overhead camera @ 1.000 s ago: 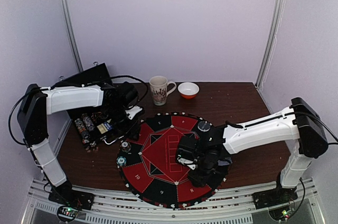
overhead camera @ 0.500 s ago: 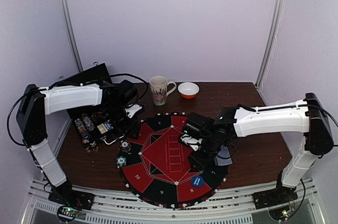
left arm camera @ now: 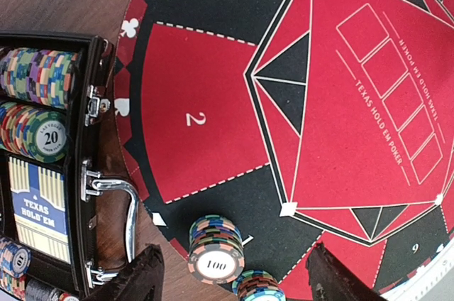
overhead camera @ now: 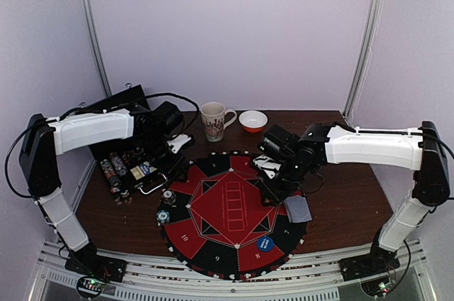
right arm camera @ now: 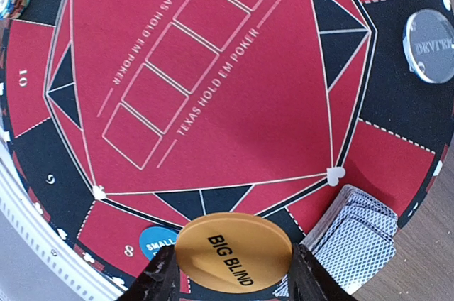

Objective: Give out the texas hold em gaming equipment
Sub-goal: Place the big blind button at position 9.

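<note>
While the right gripper [right arm camera: 234,271] hangs above the right half of the large round red-and-black felt mat [overhead camera: 213,205], it is closed on a flat round orange disc [right arm camera: 234,248] with the words BIG BLIND, one finger on each side of its rim. A stack of small playing cards with grey-blue patterned backs [overhead camera: 297,208] lies at the right edge of the mat. A small blue disc [overhead camera: 264,243] lies flat close to the near edge of the mat, in the sector with the number 8. A dark grey round disc with lettering [right arm camera: 429,45] lies on the black outer ring.

The left gripper [left arm camera: 234,262] is over the left edge of the mat, its jaws wide apart and holding nothing. Below it, two short stacks of striped poker chips [left arm camera: 215,251] stand close together on the mat. Just beside them, at the left edge of the dark wooden surface [overhead camera: 340,201], the black hard case with a metal handle [overhead camera: 126,99] lies open, with more chips inside.
</note>
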`<state>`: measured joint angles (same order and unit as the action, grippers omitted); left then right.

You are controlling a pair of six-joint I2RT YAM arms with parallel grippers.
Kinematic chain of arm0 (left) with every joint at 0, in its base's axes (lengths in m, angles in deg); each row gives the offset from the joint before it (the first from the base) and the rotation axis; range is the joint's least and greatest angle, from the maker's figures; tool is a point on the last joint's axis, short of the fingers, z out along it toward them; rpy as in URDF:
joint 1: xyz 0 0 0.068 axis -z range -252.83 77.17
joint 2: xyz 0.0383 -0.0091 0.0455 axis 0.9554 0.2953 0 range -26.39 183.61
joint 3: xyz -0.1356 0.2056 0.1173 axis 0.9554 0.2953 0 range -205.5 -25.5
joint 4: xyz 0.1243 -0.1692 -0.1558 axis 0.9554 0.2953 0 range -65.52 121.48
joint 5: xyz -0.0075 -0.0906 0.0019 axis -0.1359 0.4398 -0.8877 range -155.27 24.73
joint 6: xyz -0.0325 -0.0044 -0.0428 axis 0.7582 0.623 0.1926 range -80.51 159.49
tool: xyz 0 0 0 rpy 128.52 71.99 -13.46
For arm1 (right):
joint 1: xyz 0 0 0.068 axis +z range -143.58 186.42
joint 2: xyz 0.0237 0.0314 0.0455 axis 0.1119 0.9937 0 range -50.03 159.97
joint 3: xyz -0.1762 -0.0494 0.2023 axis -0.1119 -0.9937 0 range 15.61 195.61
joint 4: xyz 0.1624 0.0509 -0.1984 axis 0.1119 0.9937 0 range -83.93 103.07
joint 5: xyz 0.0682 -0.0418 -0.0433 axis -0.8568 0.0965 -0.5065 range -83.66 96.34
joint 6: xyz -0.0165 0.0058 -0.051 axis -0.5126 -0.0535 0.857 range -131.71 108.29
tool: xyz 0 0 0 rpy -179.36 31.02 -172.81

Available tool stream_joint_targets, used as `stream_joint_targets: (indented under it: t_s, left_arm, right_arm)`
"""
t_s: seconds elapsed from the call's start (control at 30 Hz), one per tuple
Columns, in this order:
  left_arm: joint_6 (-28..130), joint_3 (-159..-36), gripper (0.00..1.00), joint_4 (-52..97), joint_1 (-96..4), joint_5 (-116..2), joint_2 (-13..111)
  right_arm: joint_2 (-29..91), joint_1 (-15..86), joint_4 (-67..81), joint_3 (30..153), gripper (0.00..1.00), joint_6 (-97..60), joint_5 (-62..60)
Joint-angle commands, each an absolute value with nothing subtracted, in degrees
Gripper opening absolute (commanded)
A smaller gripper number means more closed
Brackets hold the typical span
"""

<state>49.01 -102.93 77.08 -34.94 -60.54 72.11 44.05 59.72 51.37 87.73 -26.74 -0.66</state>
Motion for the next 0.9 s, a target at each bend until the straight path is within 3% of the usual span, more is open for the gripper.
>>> stream_joint_targets:
  t_s: [0.0, 0.53, 0.87]
  left_arm:
    - [48.7, -103.77, 0.73, 76.76, -34.77, -60.8, 69.6]
    - [50.21, -99.95, 0.73, 74.58, -34.7, -59.14, 64.54]
    - [49.58, -97.11, 0.73, 74.32, -34.75, -60.04, 63.2]
  right_arm:
    - [43.76, 59.87, 52.1, 89.31, 0.14, -26.24, -1.92]
    - [49.87, 69.33, 47.06, 92.07, 0.11, -22.09, -4.27]
    - [65.98, 80.36, 51.62, 99.52, 0.1, -15.15, -0.13]
